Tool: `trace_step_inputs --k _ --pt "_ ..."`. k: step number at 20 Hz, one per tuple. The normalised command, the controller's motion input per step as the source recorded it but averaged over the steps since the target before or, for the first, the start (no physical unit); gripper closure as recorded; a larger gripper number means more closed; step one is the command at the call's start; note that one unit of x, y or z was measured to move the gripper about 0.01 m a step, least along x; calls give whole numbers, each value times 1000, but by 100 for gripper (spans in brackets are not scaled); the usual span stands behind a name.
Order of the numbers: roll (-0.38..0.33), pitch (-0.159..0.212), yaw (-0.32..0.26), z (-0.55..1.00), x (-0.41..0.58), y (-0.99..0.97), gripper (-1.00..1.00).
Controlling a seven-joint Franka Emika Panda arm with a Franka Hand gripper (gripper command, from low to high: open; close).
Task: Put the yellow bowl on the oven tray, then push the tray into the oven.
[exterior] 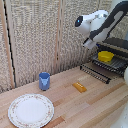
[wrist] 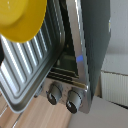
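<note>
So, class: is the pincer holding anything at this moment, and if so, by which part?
It cannot be told. The pincer itself cannot be made out clearly in either view. The yellow bowl sits on the tray at the oven, with the arm above it.

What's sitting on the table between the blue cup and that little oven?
In the exterior view, a flat orange-yellow block lies on the wood between the blue cup and the oven.

yellow dish (wrist: 20, 19) sits on the baking sheet (wrist: 30, 62) before the oven (wrist: 87, 45).
</note>
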Motion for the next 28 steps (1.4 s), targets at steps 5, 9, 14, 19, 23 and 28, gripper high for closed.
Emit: trace_step_inputs --k 5,9,14,19,23,28 --pt "-275 155 177 -453 47 201 -100" --pt "-279 137 162 -503 115 266 -100" --pt "-279 81 146 -442 105 249 -100" --pt "-231 -40 111 -213 -4 20 -100" --pt "-163 -71 72 -146 -80 -167 -100" --pt "-70 -42 62 -188 -26 -325 -100"
